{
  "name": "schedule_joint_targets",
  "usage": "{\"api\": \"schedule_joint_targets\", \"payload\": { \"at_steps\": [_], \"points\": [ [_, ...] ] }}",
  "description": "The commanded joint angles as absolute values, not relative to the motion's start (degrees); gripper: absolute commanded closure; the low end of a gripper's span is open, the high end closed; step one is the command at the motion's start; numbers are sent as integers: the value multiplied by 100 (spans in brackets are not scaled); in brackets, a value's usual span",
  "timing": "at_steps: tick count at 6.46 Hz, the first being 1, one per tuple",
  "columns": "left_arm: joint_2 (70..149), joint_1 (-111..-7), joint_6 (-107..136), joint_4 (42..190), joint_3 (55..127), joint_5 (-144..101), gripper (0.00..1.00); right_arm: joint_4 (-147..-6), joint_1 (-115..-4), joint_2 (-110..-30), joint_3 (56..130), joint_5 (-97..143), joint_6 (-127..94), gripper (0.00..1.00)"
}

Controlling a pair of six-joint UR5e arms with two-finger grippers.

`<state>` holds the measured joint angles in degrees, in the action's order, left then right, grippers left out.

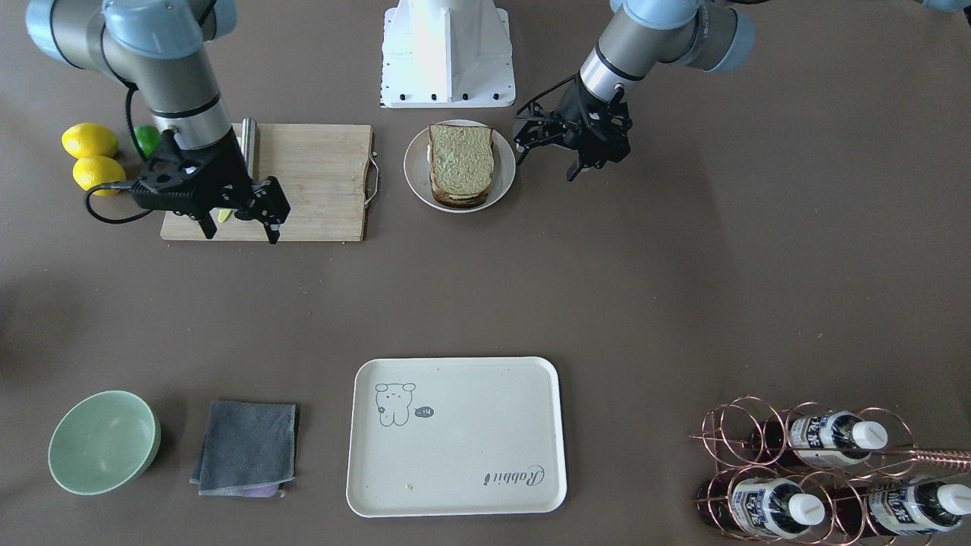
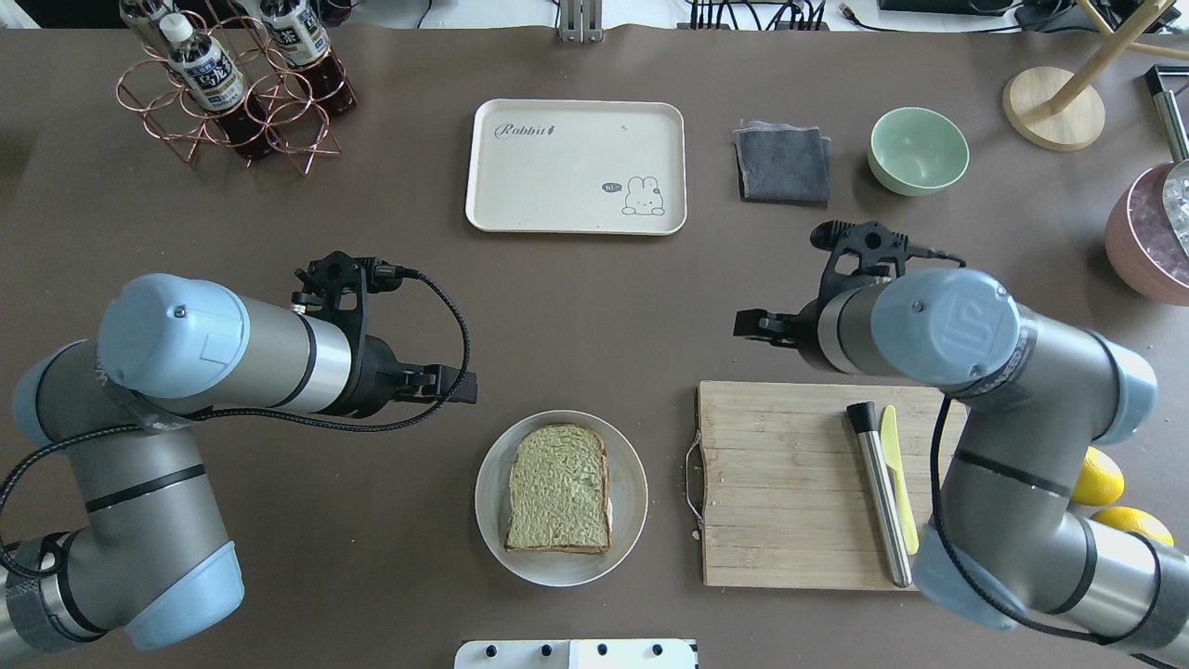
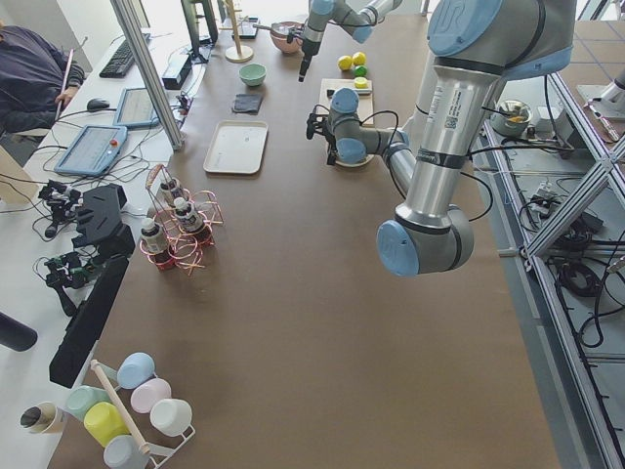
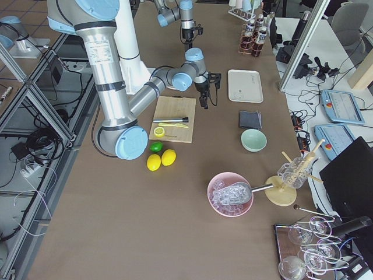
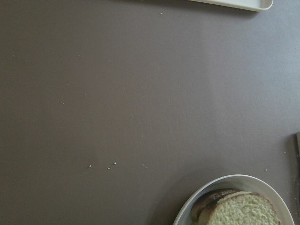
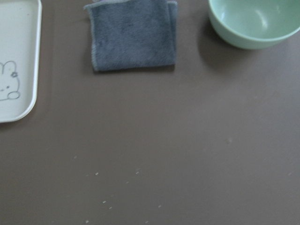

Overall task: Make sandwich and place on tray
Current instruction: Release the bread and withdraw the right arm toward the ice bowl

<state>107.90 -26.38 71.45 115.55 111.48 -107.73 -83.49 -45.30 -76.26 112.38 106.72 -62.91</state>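
Observation:
The sandwich [image 1: 460, 161] is a stack of bread slices with a pale greenish-tan top face, lying on a round white plate [image 1: 416, 174]. No egg shows. It also appears in the overhead view [image 2: 559, 488] and at the bottom of the left wrist view [image 5: 239, 211]. The cream tray [image 1: 455, 455] with the rabbit drawing lies bare at the table's far side [image 2: 557, 186]. My left gripper [image 1: 546, 165] is open and empty, hanging just beside the plate. My right gripper [image 1: 241, 233] is open and empty above the front edge of the wooden cutting board [image 1: 318, 182].
A metal rod [image 2: 878, 492] and a yellow knife [image 2: 896, 474] lie on the board. Lemons [image 1: 91, 155] sit beside it. A green bowl [image 1: 102, 440] and a grey cloth [image 1: 246, 447] lie by the tray. A copper bottle rack [image 1: 819, 470] stands at the far corner.

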Motion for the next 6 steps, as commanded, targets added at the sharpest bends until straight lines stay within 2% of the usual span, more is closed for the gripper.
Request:
{"api": "schedule_joint_targets", "payload": {
  "at_steps": [1,4,6],
  "points": [
    [10775,-2374,7146,11558,11101,-10758,1,-8515,-6197,-7979,10892,12034,-4036,0],
    [10775,-2128,7444,11566,10934,-10504,3,-8851,-8196,-9075,10810,13251,-1034,0],
    [10819,-2109,7444,11593,10750,-10503,23,-8807,-8532,-9605,10819,13184,-573,0]
  ]
}}
